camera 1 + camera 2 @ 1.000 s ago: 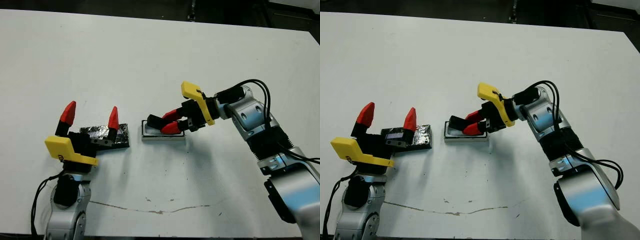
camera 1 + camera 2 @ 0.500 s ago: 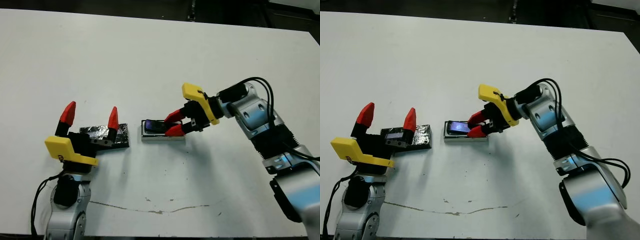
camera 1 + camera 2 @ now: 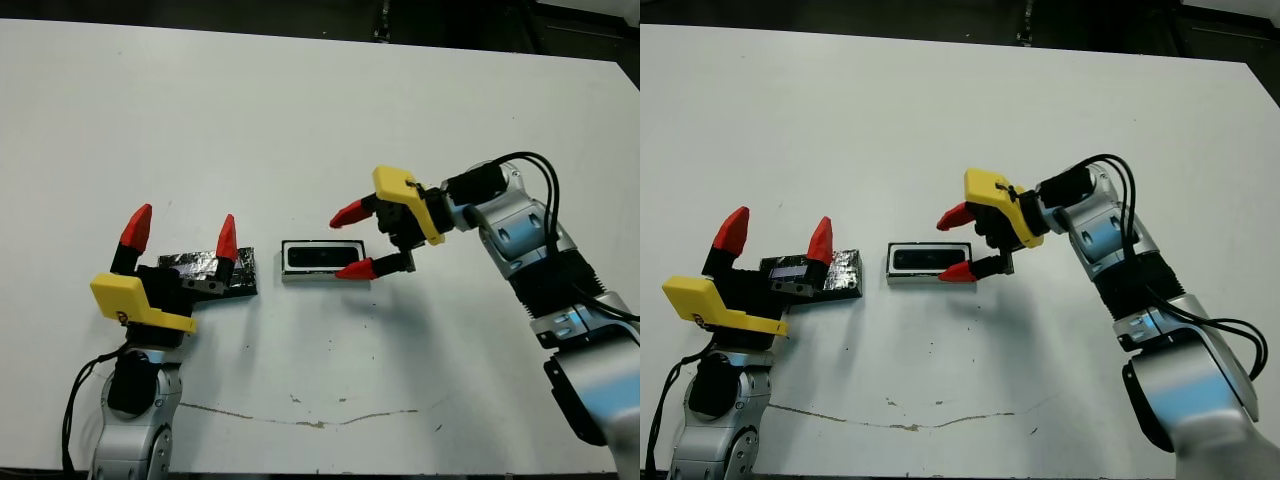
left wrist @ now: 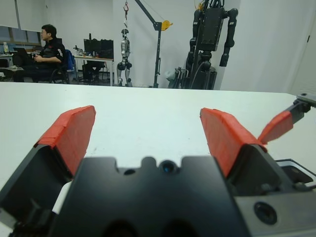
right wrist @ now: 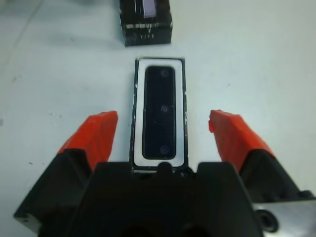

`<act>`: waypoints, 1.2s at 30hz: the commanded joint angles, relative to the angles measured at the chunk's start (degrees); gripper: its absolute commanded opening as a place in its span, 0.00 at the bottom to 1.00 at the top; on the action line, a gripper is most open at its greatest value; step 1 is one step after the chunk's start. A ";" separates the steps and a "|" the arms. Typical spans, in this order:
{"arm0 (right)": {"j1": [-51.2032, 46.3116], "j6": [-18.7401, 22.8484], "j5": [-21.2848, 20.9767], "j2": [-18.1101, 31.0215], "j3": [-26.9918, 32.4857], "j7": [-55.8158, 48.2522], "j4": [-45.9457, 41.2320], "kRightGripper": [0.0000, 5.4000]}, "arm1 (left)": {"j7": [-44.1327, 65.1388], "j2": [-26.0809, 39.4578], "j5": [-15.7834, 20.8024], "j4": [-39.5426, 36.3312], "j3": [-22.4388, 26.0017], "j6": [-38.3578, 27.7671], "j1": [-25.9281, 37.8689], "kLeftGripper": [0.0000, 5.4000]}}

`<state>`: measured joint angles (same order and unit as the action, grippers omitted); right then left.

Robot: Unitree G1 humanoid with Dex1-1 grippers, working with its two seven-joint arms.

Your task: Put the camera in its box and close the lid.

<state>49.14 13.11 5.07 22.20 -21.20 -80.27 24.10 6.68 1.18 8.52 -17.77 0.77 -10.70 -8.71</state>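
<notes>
The black camera (image 5: 159, 111) lies flat inside the white box (image 3: 289, 274) at the table's middle. Just to the box's right my right gripper (image 3: 351, 242) stands open, one red fingertip beyond the box's far right corner and one at its near right corner, holding nothing. The black lid (image 3: 243, 275) with its shiny top rests on the table left of the box, partly hidden behind my left gripper (image 3: 181, 234). That gripper is open and empty, its red fingertips raised and showing past the lid's far side.
A thin dark crack line (image 3: 300, 415) runs across the table near the front edge. Beyond the table, the left wrist view shows a seated person (image 4: 47, 52) and robot stands (image 4: 210, 44).
My right gripper let go of the camera, which now lies flat in the box. The fingers opened wide and drew back to the right. The left arm and lid stayed still.
</notes>
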 commanded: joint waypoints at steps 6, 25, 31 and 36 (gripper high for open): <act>-6.45 7.23 7.69 5.59 11.08 4.16 -11.55 1.00 | 0.12 -0.01 -0.15 0.47 -0.03 -0.34 -0.65 1.00; -57.56 3.16 20.01 -11.73 36.53 47.53 -49.77 0.69 | 24.66 29.80 7.24 -4.57 7.56 15.69 9.51 1.00; -62.22 -4.07 18.17 -16.05 33.48 51.45 -47.86 0.52 | 35.76 41.16 7.87 -2.72 7.14 20.05 16.07 1.00; -62.33 -4.41 16.73 -16.27 31.29 54.98 -47.98 0.36 | 48.07 47.27 11.31 3.25 4.85 22.72 23.24 1.00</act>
<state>-12.70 9.36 22.19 5.93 10.18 -26.34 -23.97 51.26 46.41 19.14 -16.46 6.87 10.95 12.58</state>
